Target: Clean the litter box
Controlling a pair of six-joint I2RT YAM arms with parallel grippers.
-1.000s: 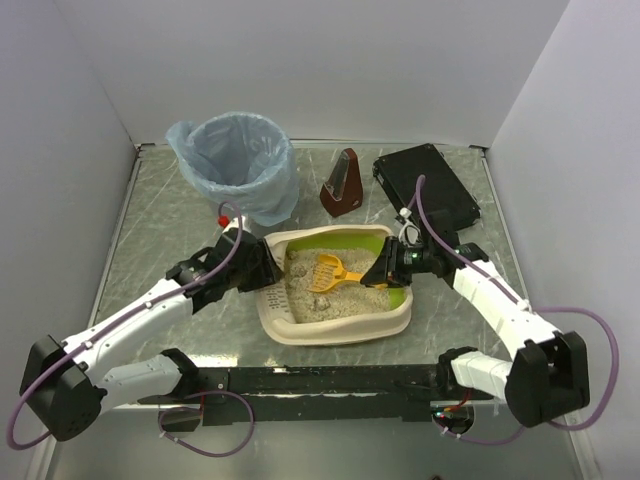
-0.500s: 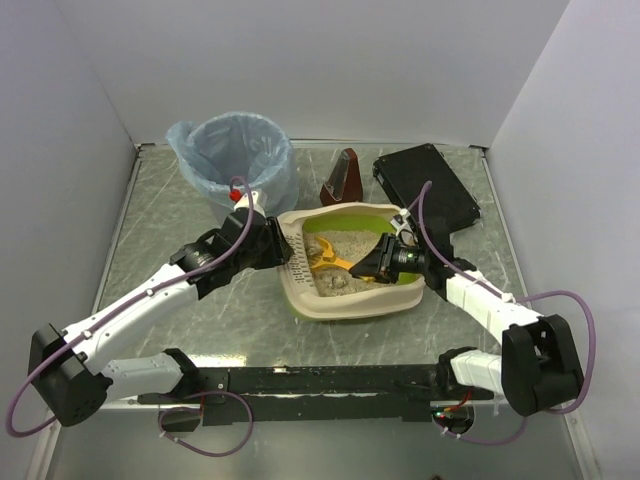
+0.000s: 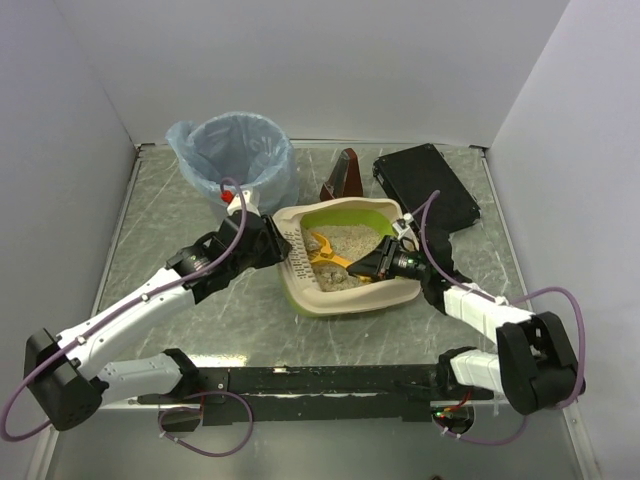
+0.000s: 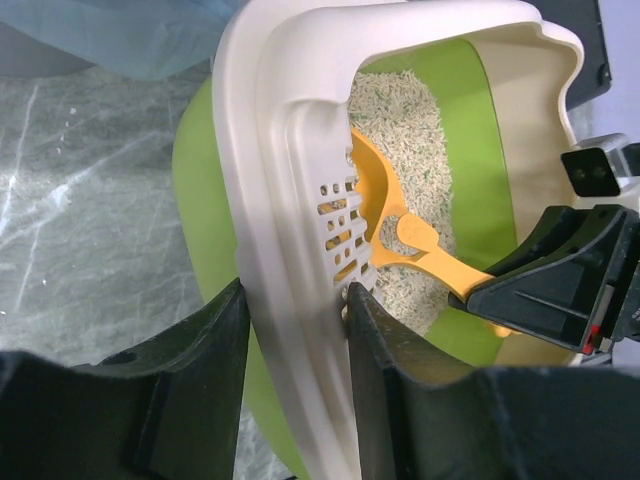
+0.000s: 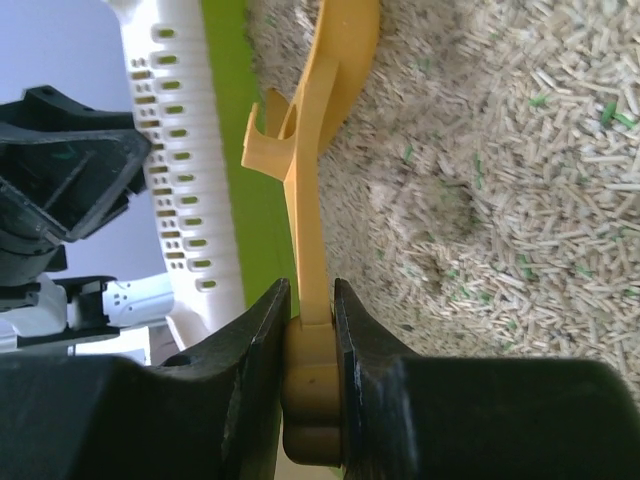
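Two tools [image 4: 295,310] [image 5: 310,310] hold one litter box [image 3: 350,300], one scoop [image 3: 325,250]

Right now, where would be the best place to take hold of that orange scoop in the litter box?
On the orange scoop, take the handle end, coming from the right side of the litter box. The handle is a thin flat strip on edge, so a pinch on its broad faces works; the bowl sits down in the litter. The right hand grips there.
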